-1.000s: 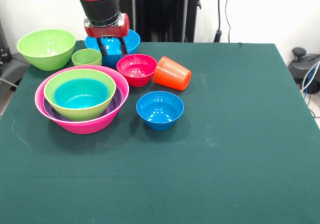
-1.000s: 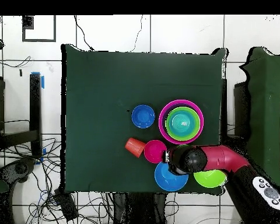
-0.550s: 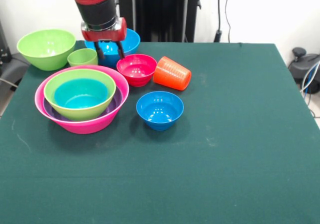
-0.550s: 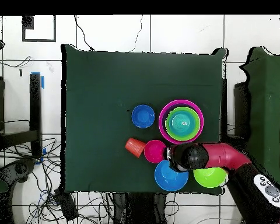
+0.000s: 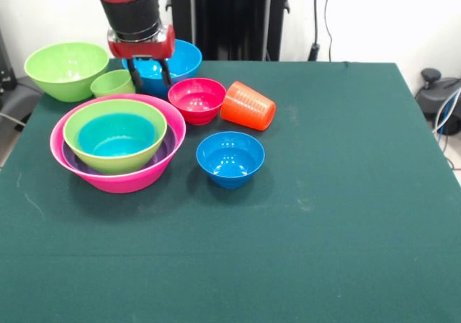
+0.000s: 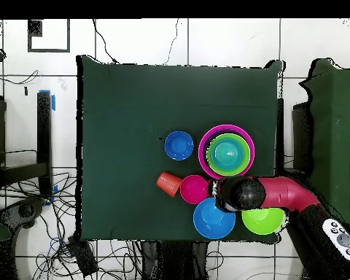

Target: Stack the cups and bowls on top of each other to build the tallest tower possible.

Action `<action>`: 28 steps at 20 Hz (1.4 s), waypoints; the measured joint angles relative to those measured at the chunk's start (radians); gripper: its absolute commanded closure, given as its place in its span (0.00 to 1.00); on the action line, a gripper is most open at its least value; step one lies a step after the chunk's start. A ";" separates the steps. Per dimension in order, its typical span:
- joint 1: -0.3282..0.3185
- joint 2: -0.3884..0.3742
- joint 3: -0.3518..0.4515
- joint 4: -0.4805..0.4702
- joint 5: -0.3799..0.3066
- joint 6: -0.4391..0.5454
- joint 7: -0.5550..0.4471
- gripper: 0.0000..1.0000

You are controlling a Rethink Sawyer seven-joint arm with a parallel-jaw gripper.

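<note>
Nest so far: teal bowl (image 5: 116, 135) in lime-green bowl (image 5: 115, 145), in purple, in pink bowl (image 5: 117, 181), at the left. You have the gripper (image 5: 148, 73) released, empty, fingers spread before the large blue bowl (image 5: 173, 60). Orange cup (image 5: 248, 106) on its side; everything else lies loose.

One camera looks across the surface (image 5: 346, 215) from its near edge; the other looks straight down from high above. Only the second shows the whole surface.
</note>
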 measured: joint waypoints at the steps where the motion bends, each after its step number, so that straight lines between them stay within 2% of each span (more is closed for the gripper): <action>1: 0.000 -0.010 0.000 0.000 0.004 0.000 0.000 0.00; 17: 0.000 -0.150 0.000 0.001 0.070 0.056 0.000 0.00; 28: 0.000 -0.130 0.000 0.001 0.069 0.056 0.000 0.00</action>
